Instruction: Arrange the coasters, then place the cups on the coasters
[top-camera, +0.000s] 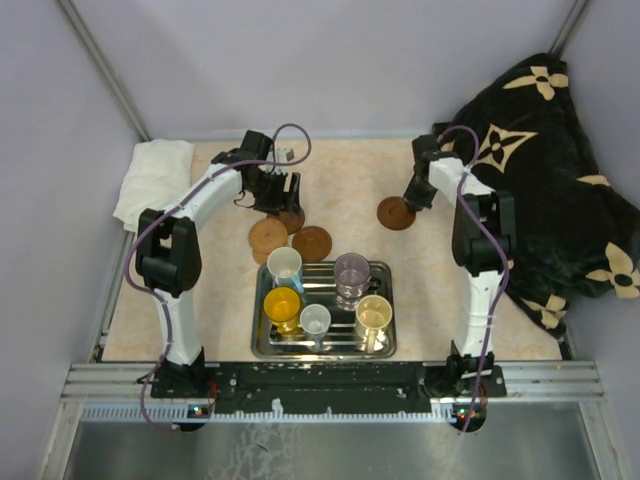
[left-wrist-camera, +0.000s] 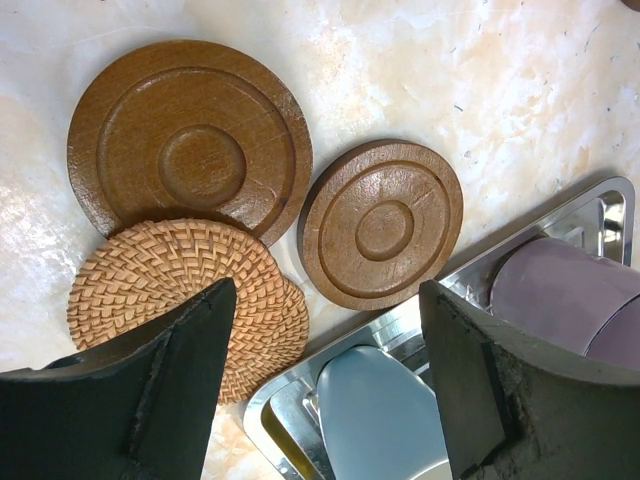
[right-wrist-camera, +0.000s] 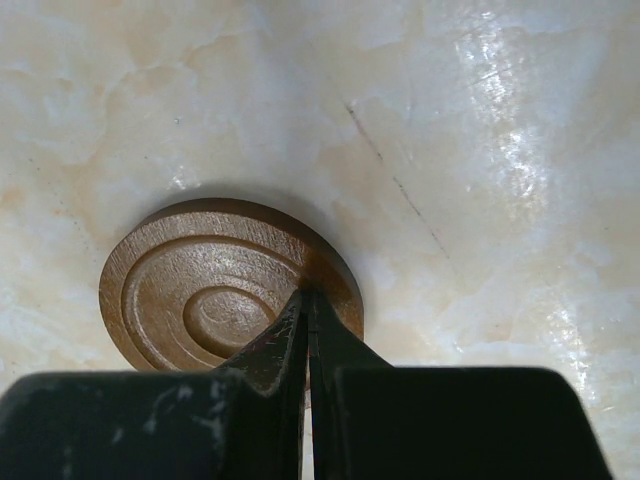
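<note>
Four brown coasters (top-camera: 268, 236) (top-camera: 311, 242) (top-camera: 290, 218) lie clustered just beyond the steel tray (top-camera: 325, 353). My left gripper (top-camera: 280, 195) hovers open above them, holding nothing. In the left wrist view, a large wooden coaster (left-wrist-camera: 190, 140), a smaller one (left-wrist-camera: 382, 222) and two woven coasters (left-wrist-camera: 190, 285) lie beyond its fingers (left-wrist-camera: 328, 300). A fifth coaster (top-camera: 396, 213) lies alone to the right. My right gripper (right-wrist-camera: 305, 297) is shut, tips resting on that coaster (right-wrist-camera: 220, 285). The tray holds the light blue cup (top-camera: 285, 266), purple (top-camera: 351, 272), yellow (top-camera: 282, 303), small grey-white (top-camera: 315, 320) and cream (top-camera: 373, 315) cups.
A white cloth (top-camera: 155, 180) lies at the table's far left corner. A black blanket with cream flowers (top-camera: 545, 170) is piled along the right side. The tray's rim (left-wrist-camera: 600, 200) sits close to the coaster cluster.
</note>
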